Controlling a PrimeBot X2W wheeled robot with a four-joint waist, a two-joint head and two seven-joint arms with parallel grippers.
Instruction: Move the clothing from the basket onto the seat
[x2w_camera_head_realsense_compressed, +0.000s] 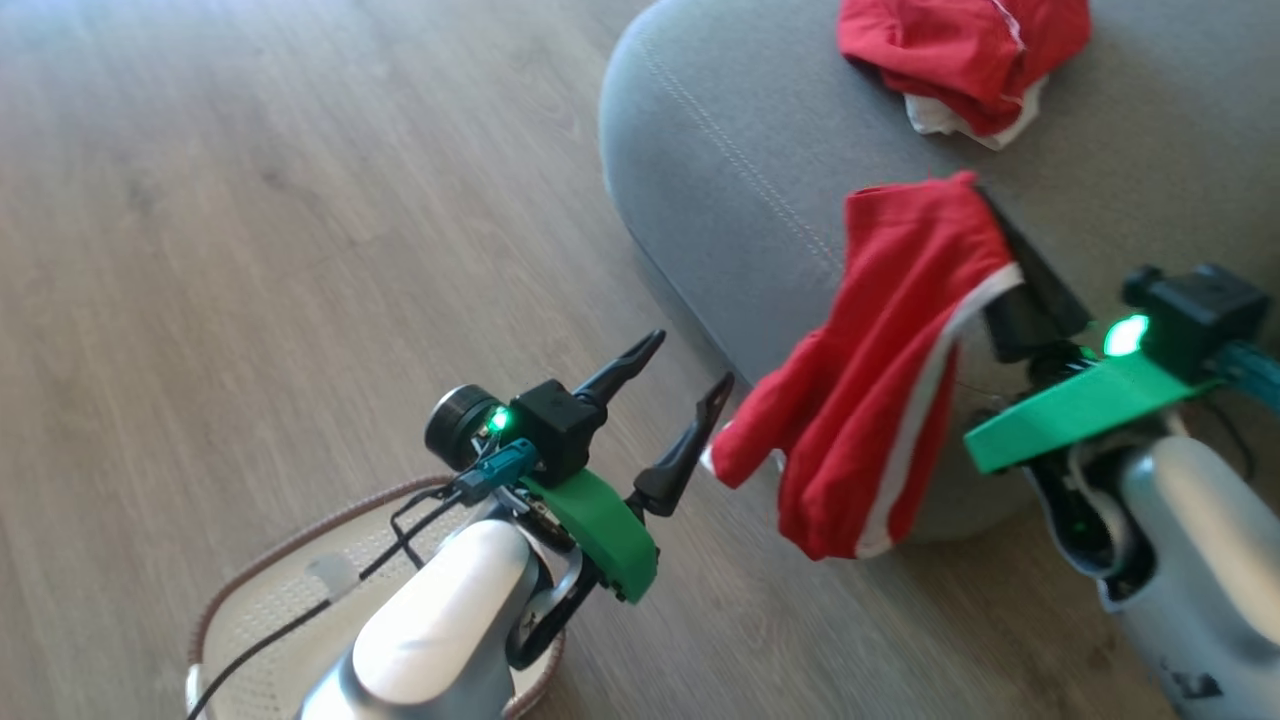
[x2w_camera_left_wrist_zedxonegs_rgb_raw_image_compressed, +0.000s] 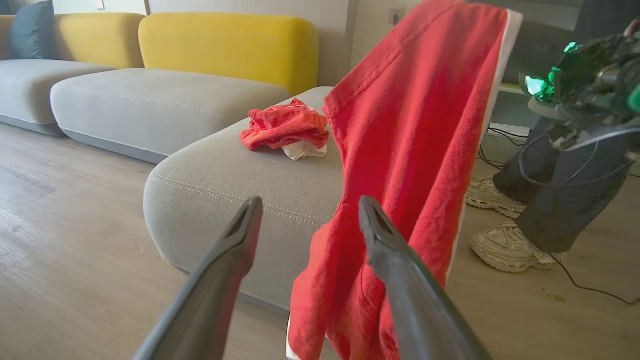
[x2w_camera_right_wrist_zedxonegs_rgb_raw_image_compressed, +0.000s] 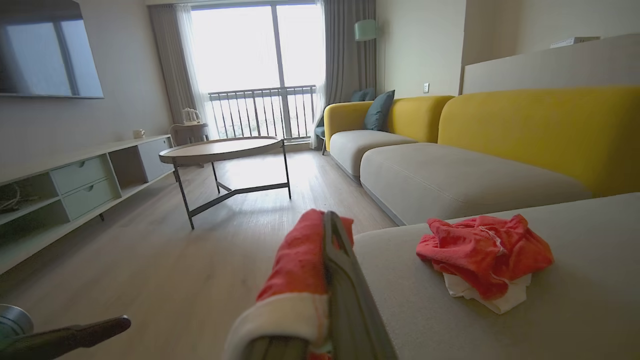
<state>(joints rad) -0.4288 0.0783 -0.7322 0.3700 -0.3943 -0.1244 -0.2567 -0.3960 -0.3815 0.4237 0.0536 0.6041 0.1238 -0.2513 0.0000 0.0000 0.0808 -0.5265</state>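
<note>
1. red garment (x2w_camera_head_realsense_compressed: 880, 380): pinched in clenched right claw (x2w_camera_head_realsense_compressed: 1000, 225), hanging beside front edge of seat (x2w_camera_head_realsense_compressed: 740, 150).
2. second garment (x2w_camera_head_realsense_compressed: 960, 60): lying crumpled on seat.
3. left claw (x2w_camera_head_realsense_compressed: 690, 360): spread, empty (near basket (x2w_camera_head_realsense_compressed: 290, 590)).
4. step: carrying; next, likely move over cushion, release.

I'm pinching a red white-striped garment (x2w_camera_head_realsense_compressed: 880, 380) by its top edge in my right gripper (x2w_camera_head_realsense_compressed: 990, 205), and it's dangling at the rounded corner of the grey seat (x2w_camera_head_realsense_compressed: 740, 150). A second red garment (x2w_camera_head_realsense_compressed: 960, 60) is lying crumpled farther back on the cushion. My left gripper (x2w_camera_head_realsense_compressed: 690, 362) is hovering spread-fingered over the wooden floor (x2w_camera_head_realsense_compressed: 250, 200), and the cream basket (x2w_camera_head_realsense_compressed: 270, 590) is sitting under its forearm.
</note>
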